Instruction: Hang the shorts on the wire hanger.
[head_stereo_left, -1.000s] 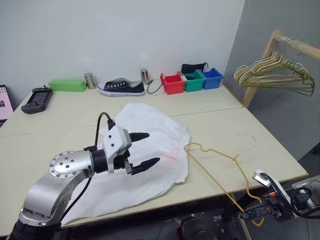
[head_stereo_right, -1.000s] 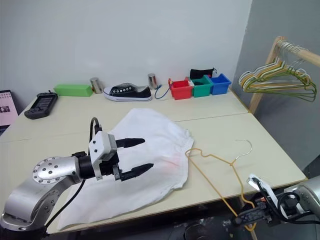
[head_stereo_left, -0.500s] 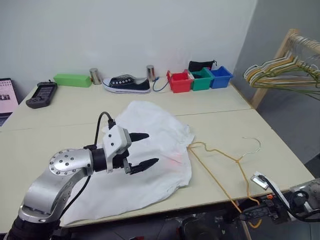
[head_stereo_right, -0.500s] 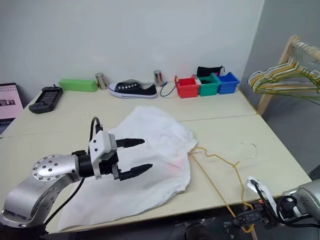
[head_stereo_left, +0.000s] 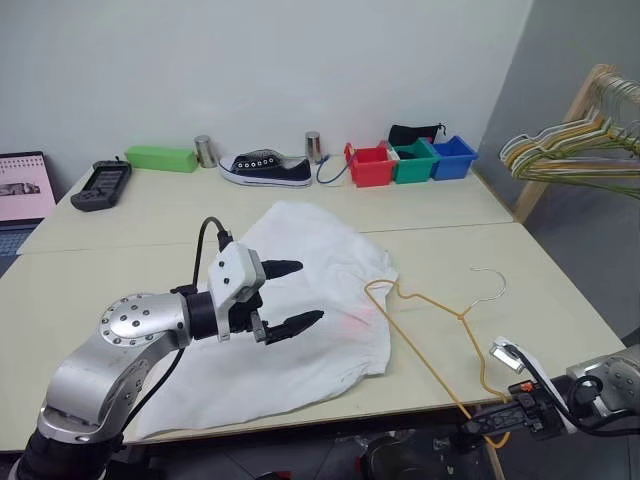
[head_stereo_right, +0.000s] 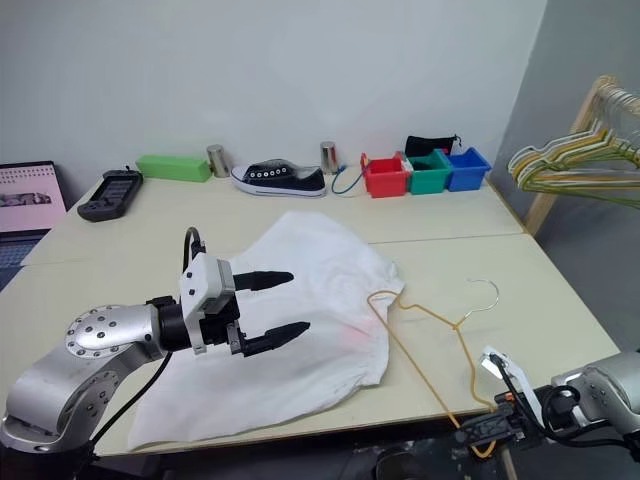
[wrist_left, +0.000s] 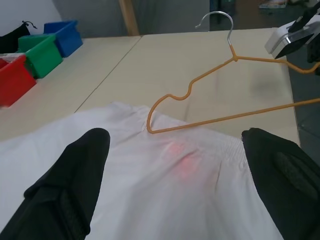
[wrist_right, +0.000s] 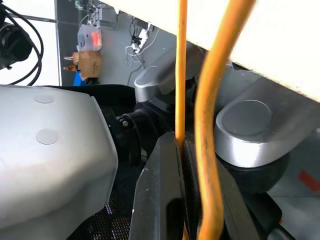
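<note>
From the head views, you are mid-setup: your right gripper (head_stereo_right: 487, 428) pinches the hanger (head_stereo_left: 430, 350) by its corner just off the table (head_stereo_left: 560, 300) edge, while your spread left gripper (head_stereo_left: 285, 297) hovers over the shorts (head_stereo_left: 300, 330), which lie flat beside the hanger's far corner. In the left wrist view, the hanger's tip touches the waistband ahead of your fingers (wrist_left: 75, 175); next, likely lower and pinch that fabric. In the right wrist view, shut fingers clamp the wire.

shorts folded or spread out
Spread out: the shorts lie flat and wrinkled on the table, one hanger corner at their edge.
</note>
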